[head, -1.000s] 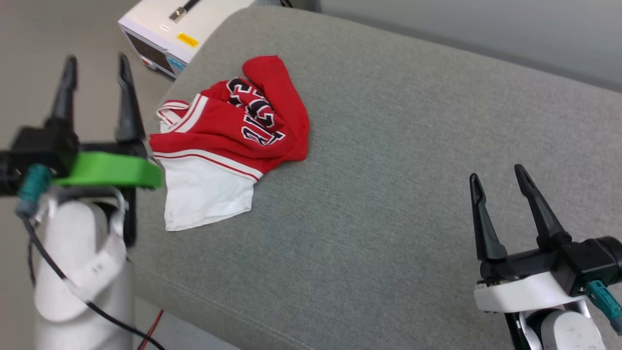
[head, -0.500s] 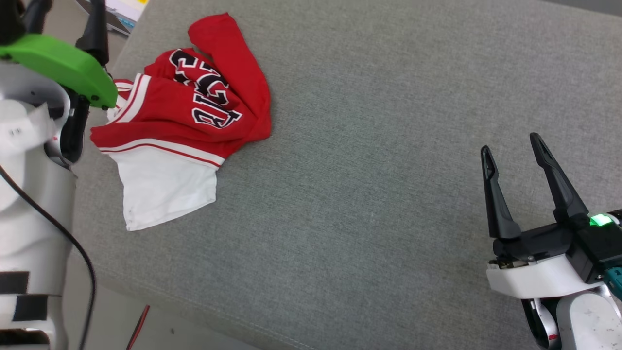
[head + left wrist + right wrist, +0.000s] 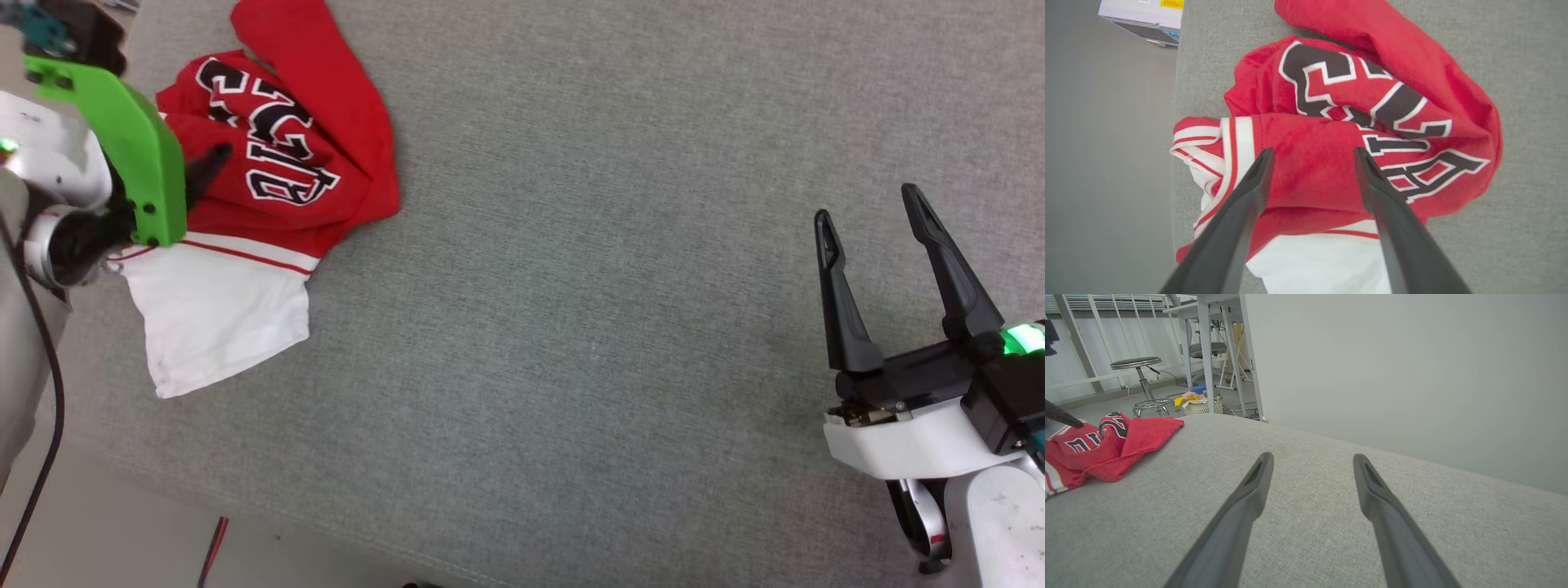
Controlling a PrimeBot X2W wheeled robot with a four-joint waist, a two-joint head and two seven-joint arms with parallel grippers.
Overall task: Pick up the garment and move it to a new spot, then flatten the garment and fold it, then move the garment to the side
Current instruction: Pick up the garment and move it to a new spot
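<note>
The garment (image 3: 277, 163) lies crumpled at the left end of a grey cushion (image 3: 612, 286), red with black white-outlined letters up and a white sleeve (image 3: 220, 318) spread toward the front. My left gripper (image 3: 1313, 152) hangs open just above the red folds, one finger on each side of a ridge near the striped trim (image 3: 1233, 139). In the head view its green bracket (image 3: 131, 139) hides most of it, and one dark finger (image 3: 206, 166) shows over the cloth. My right gripper (image 3: 869, 204) stands open over bare cushion at the right, far from the garment (image 3: 1106, 453).
A white box-shaped device (image 3: 1143, 16) sits on the floor past the cushion's left edge. The cushion's front edge (image 3: 269, 523) runs along the bottom left of the head view. A pale wall (image 3: 1412, 375) stands behind the cushion; a stool (image 3: 1141, 381) and a basket (image 3: 1202, 404) stand beyond.
The head view has tilted down, so everything sits higher in it. My left gripper has swung from beside the cushion's edge to over the garment. The right gripper stays open.
</note>
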